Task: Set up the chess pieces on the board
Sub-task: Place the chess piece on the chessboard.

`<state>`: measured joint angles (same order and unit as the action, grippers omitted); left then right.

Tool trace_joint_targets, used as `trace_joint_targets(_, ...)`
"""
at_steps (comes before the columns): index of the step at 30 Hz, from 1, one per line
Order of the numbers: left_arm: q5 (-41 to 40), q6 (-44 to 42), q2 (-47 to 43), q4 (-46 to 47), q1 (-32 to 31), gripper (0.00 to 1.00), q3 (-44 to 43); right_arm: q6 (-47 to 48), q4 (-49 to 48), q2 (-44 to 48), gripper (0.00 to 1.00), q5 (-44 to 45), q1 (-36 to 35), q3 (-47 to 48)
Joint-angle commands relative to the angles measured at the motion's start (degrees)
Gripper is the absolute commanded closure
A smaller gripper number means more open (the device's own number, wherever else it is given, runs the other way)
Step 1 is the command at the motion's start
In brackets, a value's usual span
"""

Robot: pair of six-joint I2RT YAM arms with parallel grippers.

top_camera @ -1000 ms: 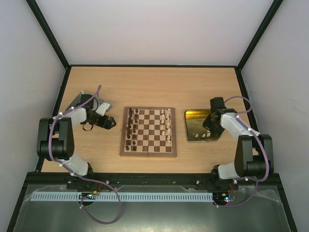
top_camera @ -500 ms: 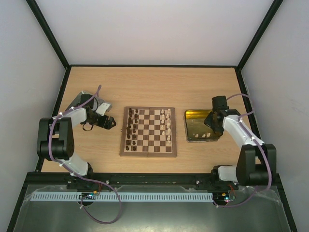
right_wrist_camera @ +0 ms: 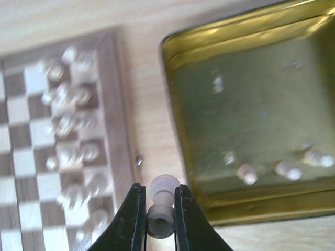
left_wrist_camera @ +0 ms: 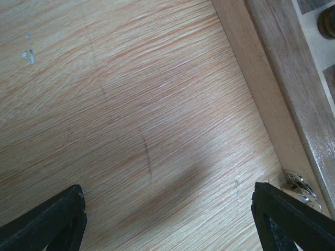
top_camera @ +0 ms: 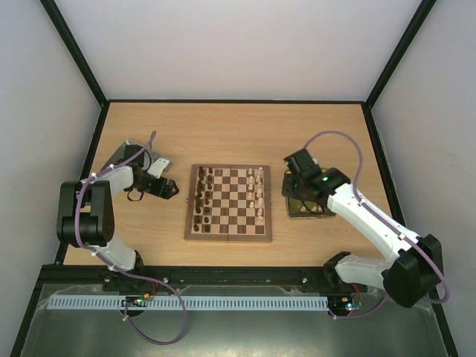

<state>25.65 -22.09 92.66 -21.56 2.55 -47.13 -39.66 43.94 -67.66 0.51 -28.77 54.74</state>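
Observation:
The board (top_camera: 227,236) lies mid-table, with dark chess pieces (top_camera: 202,197) along its left columns and cream ones (top_camera: 257,192) along its right. My right gripper (top_camera: 288,186) hangs over the gap between the board and the gold tray. In the right wrist view that gripper (right_wrist_camera: 159,219) is shut on a cream pawn (right_wrist_camera: 164,187), above the bare table beside the board's border (right_wrist_camera: 118,130). Blurred cream pieces (right_wrist_camera: 73,125) stand on the board. My left gripper (top_camera: 165,187) rests open left of the board; in its wrist view the left gripper (left_wrist_camera: 167,219) holds nothing.
The gold tin tray (top_camera: 297,214) sits right of the board, partly under my right arm. Three cream pieces (right_wrist_camera: 288,170) lie near the front rim of the tray (right_wrist_camera: 251,206). The board's edge (left_wrist_camera: 277,78) and a metal clasp (left_wrist_camera: 298,185) lie right of my left fingers.
My right arm has swung left from over the tray towards the board's right edge, carrying the cream pawn. The left arm has not moved.

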Motion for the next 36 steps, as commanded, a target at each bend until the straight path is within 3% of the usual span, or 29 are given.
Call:
trace_joint_targets(1, 0.0, -0.5, -0.3, -0.9, 0.1, 0.13, 0.0, -3.4, 6.3, -1.0, 0.98, 3.4, -9.5, 2.4)
trace_joint_targets(9, -0.7, -0.5, -0.4, -0.9, 0.1, 0.13, 0.1, -7.8, 5.2, -6.7, 0.98, 2.7, -23.4, 1.8)
trace_joint_targets(14, -0.6, -0.4, -0.3, -1.0, 0.1, 0.13, -0.1, -8.8, 4.5, -10.3, 0.98, 2.2, -28.1, 2.2)
trace_joint_targets(36, -0.6, -0.4, -0.2, -0.9, 0.1, 0.13, -0.1, -10.3, 0.2, -11.7, 0.97, -1.4, -30.1, -2.4)
